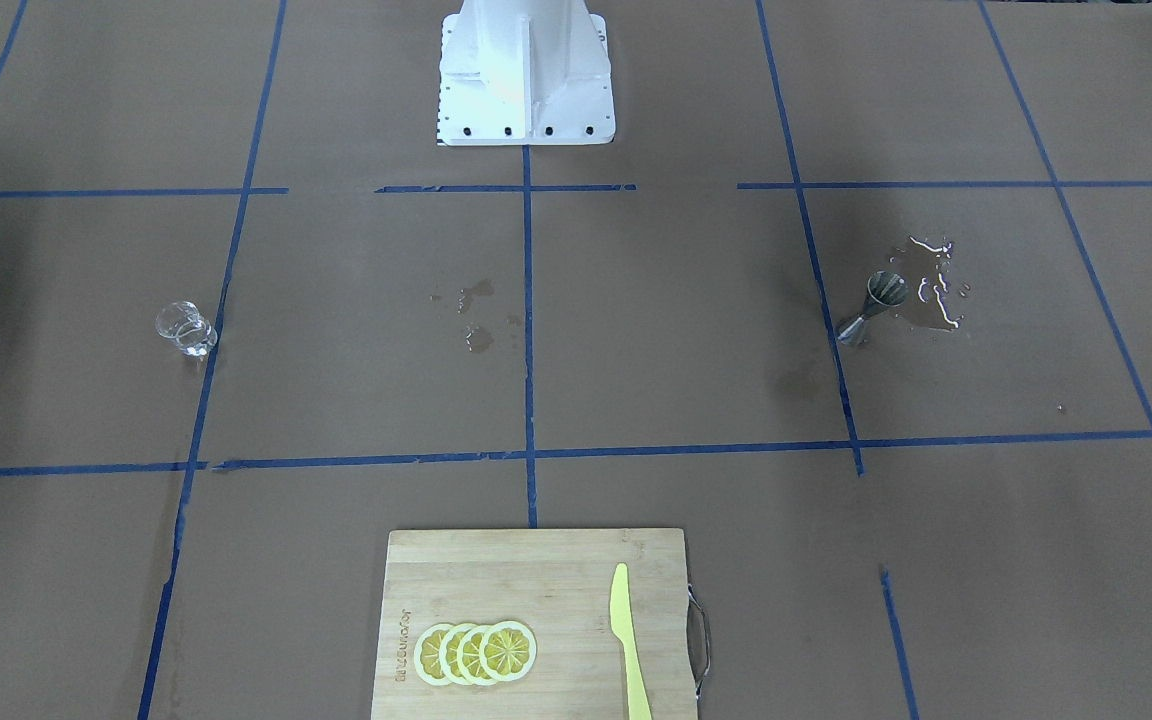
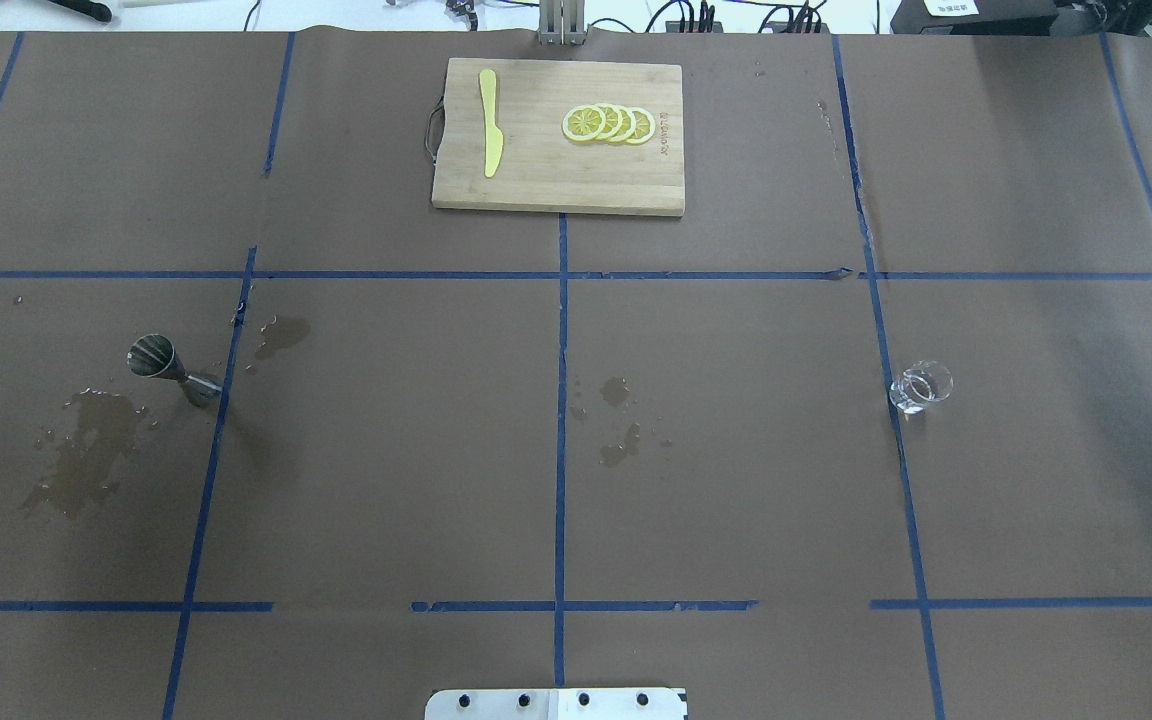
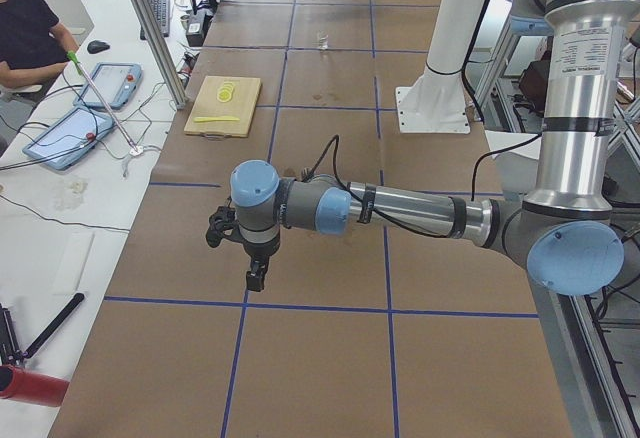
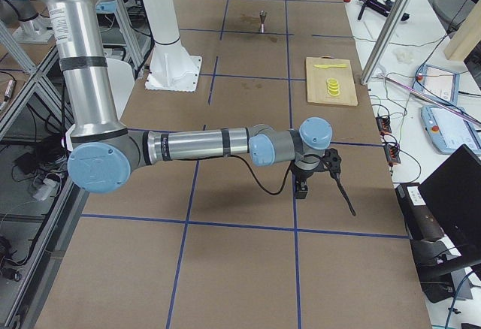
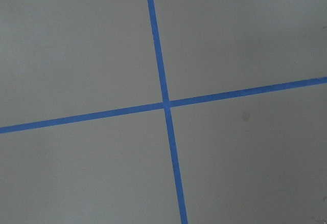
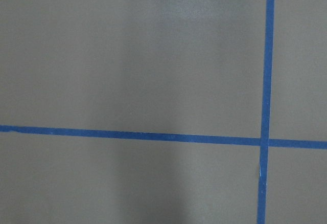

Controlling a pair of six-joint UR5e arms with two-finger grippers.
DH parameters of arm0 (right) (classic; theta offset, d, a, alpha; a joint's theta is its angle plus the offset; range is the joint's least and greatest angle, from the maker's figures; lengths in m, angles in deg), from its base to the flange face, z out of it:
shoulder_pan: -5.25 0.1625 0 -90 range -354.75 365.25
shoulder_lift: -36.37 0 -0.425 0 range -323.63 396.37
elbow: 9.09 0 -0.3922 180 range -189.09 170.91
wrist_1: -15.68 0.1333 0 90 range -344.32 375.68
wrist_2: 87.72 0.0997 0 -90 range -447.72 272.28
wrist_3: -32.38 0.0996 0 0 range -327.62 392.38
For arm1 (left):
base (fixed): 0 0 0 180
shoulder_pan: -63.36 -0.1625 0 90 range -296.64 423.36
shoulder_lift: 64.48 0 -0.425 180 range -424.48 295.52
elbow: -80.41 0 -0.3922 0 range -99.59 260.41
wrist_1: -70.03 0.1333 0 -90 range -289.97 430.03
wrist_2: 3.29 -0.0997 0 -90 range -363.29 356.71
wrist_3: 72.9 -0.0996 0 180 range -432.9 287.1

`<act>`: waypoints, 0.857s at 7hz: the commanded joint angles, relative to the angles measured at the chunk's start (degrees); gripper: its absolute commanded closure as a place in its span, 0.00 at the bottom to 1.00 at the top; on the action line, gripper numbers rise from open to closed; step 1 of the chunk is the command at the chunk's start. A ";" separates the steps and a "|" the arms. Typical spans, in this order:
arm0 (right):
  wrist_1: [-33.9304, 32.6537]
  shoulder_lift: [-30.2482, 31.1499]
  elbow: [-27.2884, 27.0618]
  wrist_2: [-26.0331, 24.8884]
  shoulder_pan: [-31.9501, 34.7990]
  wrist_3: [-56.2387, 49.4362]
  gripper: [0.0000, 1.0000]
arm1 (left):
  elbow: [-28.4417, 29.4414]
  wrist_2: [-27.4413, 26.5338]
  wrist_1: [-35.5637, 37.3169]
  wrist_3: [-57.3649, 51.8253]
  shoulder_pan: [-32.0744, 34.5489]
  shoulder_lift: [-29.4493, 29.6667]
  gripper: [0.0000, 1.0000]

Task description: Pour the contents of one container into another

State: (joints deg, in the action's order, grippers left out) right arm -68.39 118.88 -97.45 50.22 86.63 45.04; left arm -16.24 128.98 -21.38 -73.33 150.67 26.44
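The brown paper-covered table (image 2: 386, 480), gridded with blue tape, carries everything, and both arms hang low over bare paper near its two ends, far from the work. The left gripper (image 3: 240, 253) and the right gripper (image 4: 325, 190) show only in the side views, and their jaws are wide open; neither wrist camera sees anything but paper and tape. A wooden cutting board (image 2: 536, 180) with lemon slices and a yellow knife sits at the far edge from the robot. A wet patch (image 2: 86, 450) spreads just beside the jigger (image 2: 168, 365), which stands upright on the robot's left, close to a tape line. The glass cup (image 2: 921, 387) stands well apart from it on the robot's right, on a tape line; whether it holds liquid is unclear. The cup is likely light, rigid, smooth and brittle, possibly damp and so slippery. It is best pinched across its side wall around mid-height, from the side, with modest force, leaving the rim free to pour. The jigger looks light and stiff but narrow-footed and small-mouthed, easy to topple or skid on wet paper; its waist is the natural hold for steadying.
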 commanded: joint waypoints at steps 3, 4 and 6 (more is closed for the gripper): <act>0.22 1.86 -1.02 0.05 -0.09 0.09 0.00 | -2.67 0.10 -0.35 -0.28 -0.65 -0.57 0.00; 0.22 1.95 -1.02 -0.04 -0.09 0.09 0.00 | -2.93 0.35 -0.52 -0.20 -0.65 -0.57 0.00; -0.04 1.69 -0.94 -0.83 -0.09 -0.44 0.00 | -1.62 0.80 -0.87 0.07 -0.65 -0.57 0.00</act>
State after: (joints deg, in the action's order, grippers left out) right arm -68.22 120.75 -98.46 49.88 86.55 44.96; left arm -18.54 129.62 -22.04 -73.39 150.03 25.84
